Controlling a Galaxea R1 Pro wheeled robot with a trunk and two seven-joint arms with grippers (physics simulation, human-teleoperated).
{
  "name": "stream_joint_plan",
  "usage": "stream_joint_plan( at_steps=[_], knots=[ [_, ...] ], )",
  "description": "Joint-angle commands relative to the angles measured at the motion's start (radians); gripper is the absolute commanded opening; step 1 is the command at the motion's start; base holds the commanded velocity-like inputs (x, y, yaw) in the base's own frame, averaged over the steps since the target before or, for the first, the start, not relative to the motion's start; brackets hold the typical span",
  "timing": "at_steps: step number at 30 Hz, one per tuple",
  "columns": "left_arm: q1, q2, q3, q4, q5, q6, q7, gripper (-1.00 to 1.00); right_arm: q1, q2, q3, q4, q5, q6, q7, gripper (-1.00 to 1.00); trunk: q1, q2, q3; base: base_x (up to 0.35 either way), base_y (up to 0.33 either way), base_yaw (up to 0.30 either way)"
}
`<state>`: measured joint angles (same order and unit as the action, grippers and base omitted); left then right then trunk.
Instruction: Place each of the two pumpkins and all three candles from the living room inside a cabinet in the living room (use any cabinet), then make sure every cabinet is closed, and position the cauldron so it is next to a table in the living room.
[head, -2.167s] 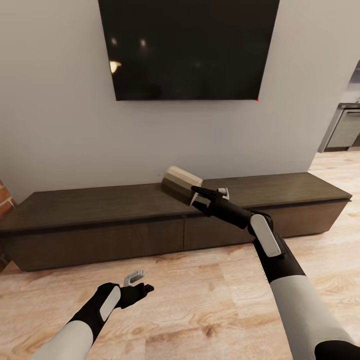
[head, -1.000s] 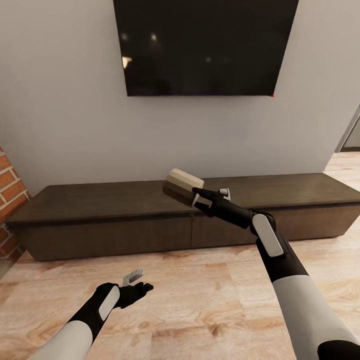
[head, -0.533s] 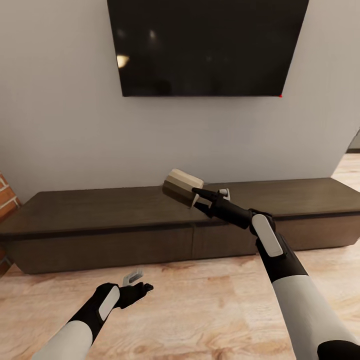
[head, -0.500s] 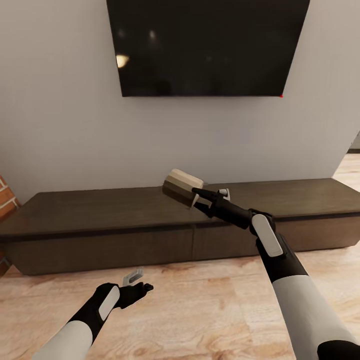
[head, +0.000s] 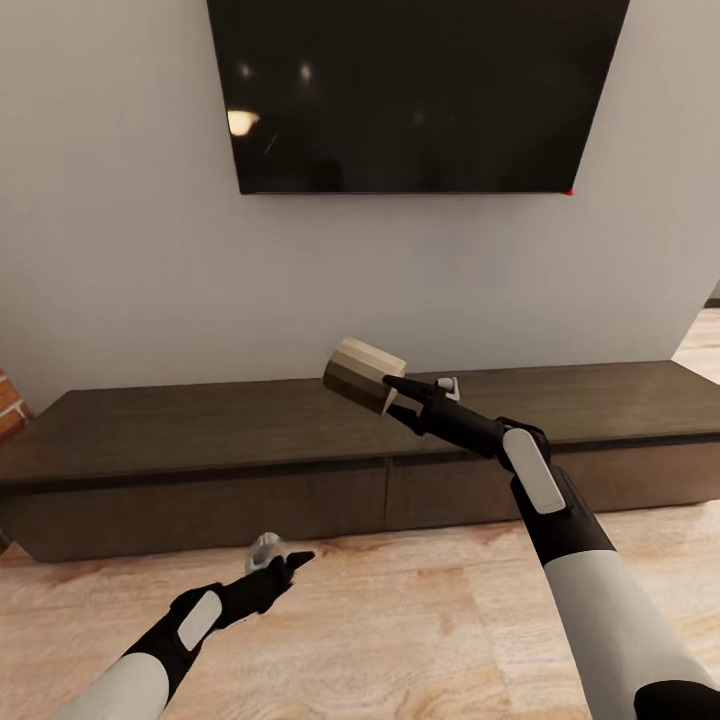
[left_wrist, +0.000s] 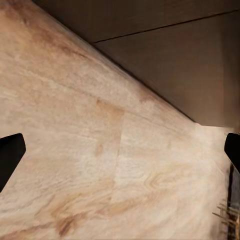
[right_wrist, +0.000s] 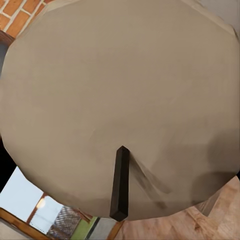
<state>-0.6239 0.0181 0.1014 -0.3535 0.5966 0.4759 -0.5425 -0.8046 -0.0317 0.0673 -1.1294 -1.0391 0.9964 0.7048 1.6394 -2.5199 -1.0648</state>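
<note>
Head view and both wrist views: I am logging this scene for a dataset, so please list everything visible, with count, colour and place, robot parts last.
candle: one, grey-brown with a paler top, held tilted above the cabinet; its top and dark wick face the right wrist camera.
cabinet: one, dark brown, long and low against the wall, drawer fronts closed.
television: one, black, on the wall above the cabinet.
wall: pale grey, behind the cabinet.
brick edge: red-brown, at the far left.
floor: light wood planks, in front of the cabinet.
left hand: one, black, open, low over the floor near the cabinet front.
right hand: one, black, shut on the candle.
</note>
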Motion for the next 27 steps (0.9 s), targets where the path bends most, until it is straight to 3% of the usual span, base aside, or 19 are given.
stream_joint_plan(
  at_steps=[1,3,5,7,11,15,19,20,27],
  knots=[
    [0.0,0.002,0.008,0.001,0.015,0.007,-0.009,1.0,-0.001,-0.001,0.001,0.0,0.001,0.002,0.005,-1.0,0.0,0.0,-0.001,0.0,0.0,0.0],
    [0.001,0.008,0.036,0.006,0.076,0.003,-0.026,1.0,-0.001,-0.001,0.0,0.0,0.001,0.002,0.007,-1.0,0.0,0.0,-0.001,0.0,0.0,0.0],
    [0.001,0.011,0.052,0.007,0.112,0.0,-0.031,1.0,0.0,-0.001,0.0,0.0,0.001,0.002,0.01,-1.0,0.0,0.0,-0.001,0.0,0.0,0.0],
    [0.001,0.012,0.059,0.007,0.125,-0.003,-0.031,1.0,0.0,-0.001,0.0,0.0,0.001,0.002,0.012,-1.0,0.0,0.0,-0.001,0.0,0.0,0.0],
    [0.001,0.027,0.065,0.006,0.135,-0.021,-0.027,1.0,0.001,-0.001,0.0,0.0,0.001,0.002,0.014,-1.0,0.0,0.0,-0.001,0.0,0.0,0.0],
    [0.001,0.041,0.105,0.005,0.14,-0.094,-0.023,1.0,0.001,-0.001,0.002,0.0,0.001,0.002,0.012,-1.0,0.0,0.0,-0.001,0.0,0.0,0.0],
    [0.001,0.046,0.236,-0.001,0.141,-0.109,-0.031,1.0,0.001,0.001,0.004,0.0,0.001,0.002,0.008,-1.0,0.0,0.0,-0.001,0.0,0.0,0.0],
    [0.001,0.047,0.252,-0.01,0.142,-0.109,-0.035,1.0,0.001,0.001,0.004,0.0,0.001,0.002,0.007,-1.0,0.0,0.0,-0.001,0.0,0.0,0.0],
    [0.001,0.045,0.271,-0.089,0.138,-0.087,-0.045,1.0,0.001,0.001,0.005,0.0,0.001,0.002,0.007,-1.0,0.0,0.0,-0.001,0.0,0.0,0.0]
  ],
)
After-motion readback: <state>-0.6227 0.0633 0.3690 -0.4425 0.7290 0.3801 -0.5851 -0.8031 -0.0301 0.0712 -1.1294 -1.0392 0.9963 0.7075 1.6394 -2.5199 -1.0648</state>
